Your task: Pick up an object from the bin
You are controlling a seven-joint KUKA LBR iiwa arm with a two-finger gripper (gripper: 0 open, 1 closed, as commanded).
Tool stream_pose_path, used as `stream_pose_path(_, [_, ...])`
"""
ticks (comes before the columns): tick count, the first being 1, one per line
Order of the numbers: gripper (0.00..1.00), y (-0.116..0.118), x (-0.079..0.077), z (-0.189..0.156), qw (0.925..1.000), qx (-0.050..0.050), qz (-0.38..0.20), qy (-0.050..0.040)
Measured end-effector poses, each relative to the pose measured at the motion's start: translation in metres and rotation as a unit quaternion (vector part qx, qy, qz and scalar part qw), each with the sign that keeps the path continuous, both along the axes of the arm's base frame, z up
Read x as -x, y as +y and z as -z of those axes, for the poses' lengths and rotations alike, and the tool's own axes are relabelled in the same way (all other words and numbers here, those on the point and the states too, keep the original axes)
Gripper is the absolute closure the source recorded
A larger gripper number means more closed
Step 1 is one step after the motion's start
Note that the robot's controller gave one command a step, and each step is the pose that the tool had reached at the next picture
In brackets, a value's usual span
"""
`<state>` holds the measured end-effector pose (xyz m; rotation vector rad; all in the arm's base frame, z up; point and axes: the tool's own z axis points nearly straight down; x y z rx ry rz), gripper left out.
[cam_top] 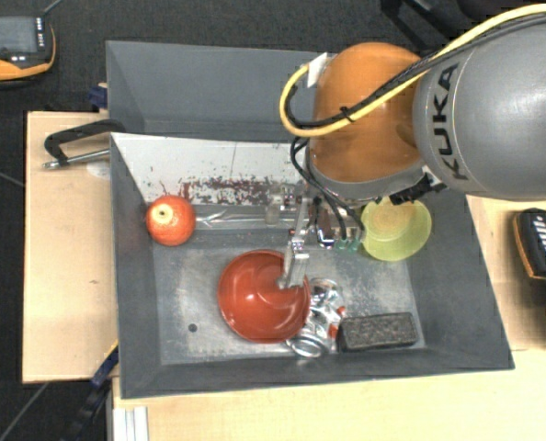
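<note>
The arm's jaws hang at the right rim of the red bowl (pixel 253 303), which sits mid-bin (pixel 167 288) toward the lower wall. Whether they are released or clenched cannot be told. A crumpled silver can (pixel 317 324) touches the bowl's right side, with a dark block (pixel 376 331) just beside it. A red apple (pixel 170 220) lies left and a yellow-green cup (pixel 397 232) right.

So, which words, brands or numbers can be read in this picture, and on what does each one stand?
"KUKA": on the grey arm.
Crushed can in the bin: print too blurred to read.
Device at top left: screen too small to read.
</note>
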<state>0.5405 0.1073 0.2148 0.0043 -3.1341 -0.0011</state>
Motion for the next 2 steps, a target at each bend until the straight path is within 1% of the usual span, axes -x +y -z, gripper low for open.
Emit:
stream_pose_path(1, [0.00,-0.005,-0.025,0.110,0.9999,0.000,0.015,0.0032])
stream_pose_path(2, [0.00,-0.001,-0.061,0.021,0.9997,-0.002,-0.023,-0.0056])
